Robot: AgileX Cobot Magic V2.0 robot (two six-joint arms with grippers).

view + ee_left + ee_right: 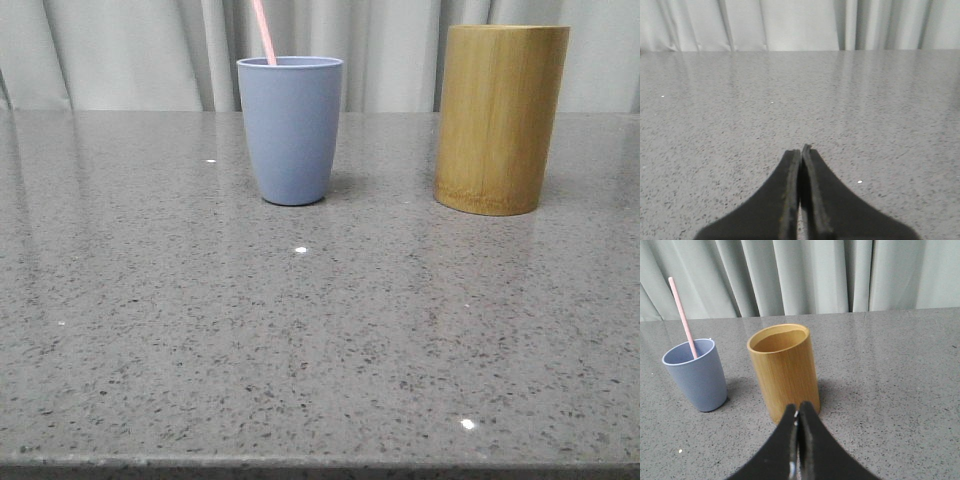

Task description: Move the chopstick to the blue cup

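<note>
Chopstick (264, 32) stands leaning inside the blue cup (291, 130) toward the counter's (320, 330) far edge in the front view, the bamboo cylinder (498, 118) well apart beside it. In the left wrist view the left hand (801, 150) is pressed together, holding nothing. In the right wrist view the right hand (799, 407) is likewise pressed together and empty, near the cylinder. The transfer looks done.

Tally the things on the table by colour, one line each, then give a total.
Grey-blue: 1, the blue cup
Pale pink: 1, the chopstick standing in the blue cup
Tan: 1, the bamboo cylinder
Total: 3
</note>
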